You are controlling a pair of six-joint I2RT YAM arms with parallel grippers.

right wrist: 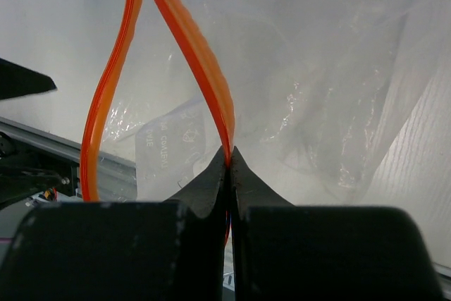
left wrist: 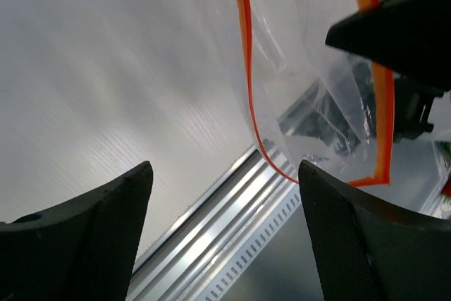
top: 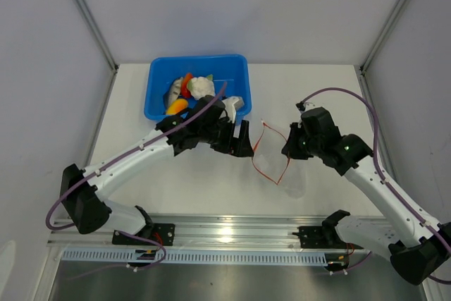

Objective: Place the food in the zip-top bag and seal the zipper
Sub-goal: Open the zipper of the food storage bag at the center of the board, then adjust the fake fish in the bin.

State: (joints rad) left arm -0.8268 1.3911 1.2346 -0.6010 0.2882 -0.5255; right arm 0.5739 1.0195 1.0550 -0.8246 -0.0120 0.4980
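Light comes bright and even from above: the white tabletop [top: 211, 188] is well lit and the shadows on it are soft. A hot glare sits on the metal rail [top: 225, 234] at the near edge. From my left wrist the tabletop washes to pale grey, and the fingers [left wrist: 91, 230] of my left claw [left wrist: 224, 174] loom dark and soft-edged. From my right wrist the clear zip-top bag [right wrist: 317, 68] sparkles with small highlights, its zipper [right wrist: 194, 47] blurs up close, and my right claw [right wrist: 230, 156] is a black, nearly featureless mass.
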